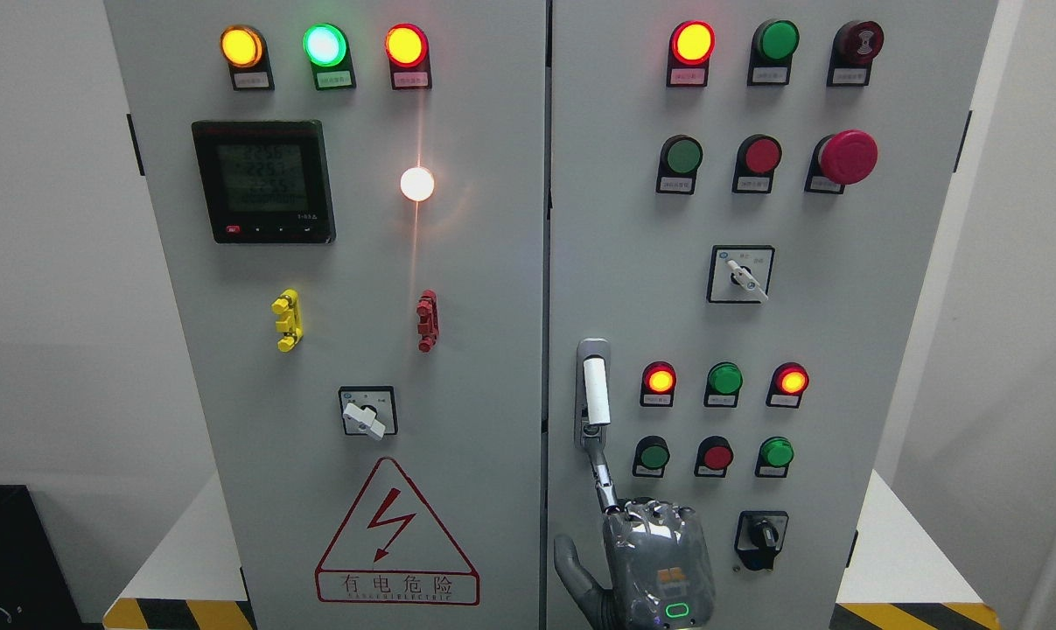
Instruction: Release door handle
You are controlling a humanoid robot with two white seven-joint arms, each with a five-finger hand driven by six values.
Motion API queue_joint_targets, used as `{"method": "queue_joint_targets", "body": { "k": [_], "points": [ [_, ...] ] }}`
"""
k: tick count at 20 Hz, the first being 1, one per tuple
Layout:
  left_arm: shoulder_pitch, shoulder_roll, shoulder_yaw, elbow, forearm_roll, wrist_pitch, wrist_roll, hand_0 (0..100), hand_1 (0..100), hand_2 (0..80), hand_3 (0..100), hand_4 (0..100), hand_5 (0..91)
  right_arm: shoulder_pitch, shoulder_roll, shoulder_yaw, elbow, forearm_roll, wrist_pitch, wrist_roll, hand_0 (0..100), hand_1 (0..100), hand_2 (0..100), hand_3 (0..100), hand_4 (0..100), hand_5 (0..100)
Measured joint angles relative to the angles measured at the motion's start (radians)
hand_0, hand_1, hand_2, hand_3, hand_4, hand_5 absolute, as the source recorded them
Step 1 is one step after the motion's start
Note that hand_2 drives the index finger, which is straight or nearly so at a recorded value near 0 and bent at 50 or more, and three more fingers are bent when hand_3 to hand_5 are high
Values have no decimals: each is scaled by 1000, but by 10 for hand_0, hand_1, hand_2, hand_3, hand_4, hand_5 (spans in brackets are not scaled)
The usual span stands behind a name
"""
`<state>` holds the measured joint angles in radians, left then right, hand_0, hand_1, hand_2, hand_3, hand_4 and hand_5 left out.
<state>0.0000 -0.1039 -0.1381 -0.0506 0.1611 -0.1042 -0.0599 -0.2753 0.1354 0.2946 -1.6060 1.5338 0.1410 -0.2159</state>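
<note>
**Letting go of the handle: not under way**

Right hand (654,560) low on the right-hand door (842,350), back toward the camera, arm entering from the bottom edge. Index finger (602,472) stretched straight up, tip touching or just under the lower end of the door handle (594,394); remaining fingers curled at the knuckles, thumb out to the left, nothing clasped. Handle upright at the door's left edge, beside the seam. Hand closed and still, no release under way. Next: draw that finger clear, down and away, without catching the nearby buttons (653,456). Left hand not visible.
</note>
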Motion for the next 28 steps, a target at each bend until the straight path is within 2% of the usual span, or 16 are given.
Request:
{"method": "queue_joint_targets", "body": {
  "k": [20,28],
  "points": [
    [0,0,0,0,0,0,0,120,556,0,0,0,0,1,0,5,-9,-1,2,-10,451,334,62,1000,1000,1000],
    [0,0,0,0,0,0,0,120,556,0,0,0,0,3,0,7,-11,-1,2,-15,450,335,117,1000,1000,1000]
  ]
}}
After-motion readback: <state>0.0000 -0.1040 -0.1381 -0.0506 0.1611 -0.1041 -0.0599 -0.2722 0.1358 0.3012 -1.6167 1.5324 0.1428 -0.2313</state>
